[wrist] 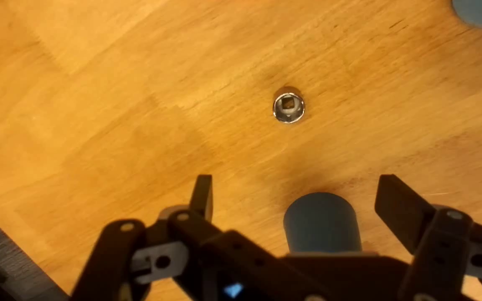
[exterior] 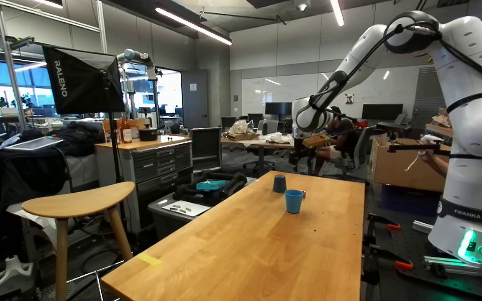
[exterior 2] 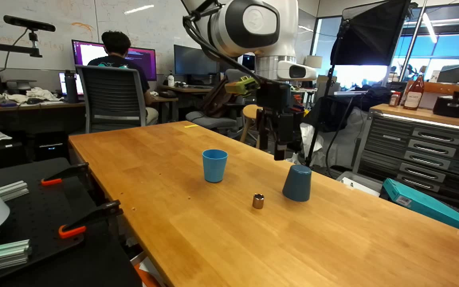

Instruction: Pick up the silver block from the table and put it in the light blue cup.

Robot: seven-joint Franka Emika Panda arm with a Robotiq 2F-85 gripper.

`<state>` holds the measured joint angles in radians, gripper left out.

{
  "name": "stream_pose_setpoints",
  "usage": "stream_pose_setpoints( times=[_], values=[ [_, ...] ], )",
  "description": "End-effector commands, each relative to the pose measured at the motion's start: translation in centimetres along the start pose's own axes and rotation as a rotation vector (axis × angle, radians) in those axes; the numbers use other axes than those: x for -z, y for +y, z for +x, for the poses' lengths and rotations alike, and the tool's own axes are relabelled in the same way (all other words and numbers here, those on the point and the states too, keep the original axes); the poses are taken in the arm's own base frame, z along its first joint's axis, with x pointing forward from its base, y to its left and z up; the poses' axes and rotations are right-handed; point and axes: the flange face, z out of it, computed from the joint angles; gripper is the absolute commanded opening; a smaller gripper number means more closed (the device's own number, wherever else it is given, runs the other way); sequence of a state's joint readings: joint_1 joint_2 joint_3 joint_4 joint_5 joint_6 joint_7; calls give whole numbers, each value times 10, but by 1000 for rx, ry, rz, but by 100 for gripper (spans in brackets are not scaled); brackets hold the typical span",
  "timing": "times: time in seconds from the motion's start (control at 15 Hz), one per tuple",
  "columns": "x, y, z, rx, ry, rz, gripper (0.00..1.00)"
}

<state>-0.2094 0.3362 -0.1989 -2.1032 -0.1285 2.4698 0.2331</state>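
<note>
Wrist view: shows silver block [wrist: 290,112] on the table [exterior 2: 213,235], near dark blue cup [exterior 2: 214,166], not touching it. Looks like a small metal socket. Stands on end, points open mouth up, with a square hole at the bottom. Puts the bore axis vertical; has no clear long axis, seemingly about as tall as wide. Likely upright to allow a clean side pinch and a straight drop. Going outward: have light blue cup mouth up, so presumably ready to receive. Note dark blue cup [exterior 2: 297,185] also near light blue cup but upside down; can't take anything that way, so probably a decoy. Find gripper [wrist: 294,184] well above light blue cup's rim and off to its side, spread wide, gripping nothing. Probably that high to clear both cups; would need to shift over silver block before descending. See clamps [exterior 2: 97,213] along table edge, well apart from light blue cup, likely for rigidity.
</note>
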Motion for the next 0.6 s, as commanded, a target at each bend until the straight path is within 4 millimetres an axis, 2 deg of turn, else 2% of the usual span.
stream_pose_setpoints(
  times=[0.0,0.07,0.13,0.27,0.4,0.47,0.53],
  values=[
    [-18,-4,5,-16,-32,-37,100],
    [-28,-2,6,-32,-34,-38,100],
    [-34,7,22,-43,-49,-36,100],
    [-49,17,36,-58,-55,-48,100],
    [-71,20,40,-76,-69,-62,100],
    [-82,13,29,-84,-70,-66,100],
    [-91,13,27,-89,-78,-69,100]
  ],
)
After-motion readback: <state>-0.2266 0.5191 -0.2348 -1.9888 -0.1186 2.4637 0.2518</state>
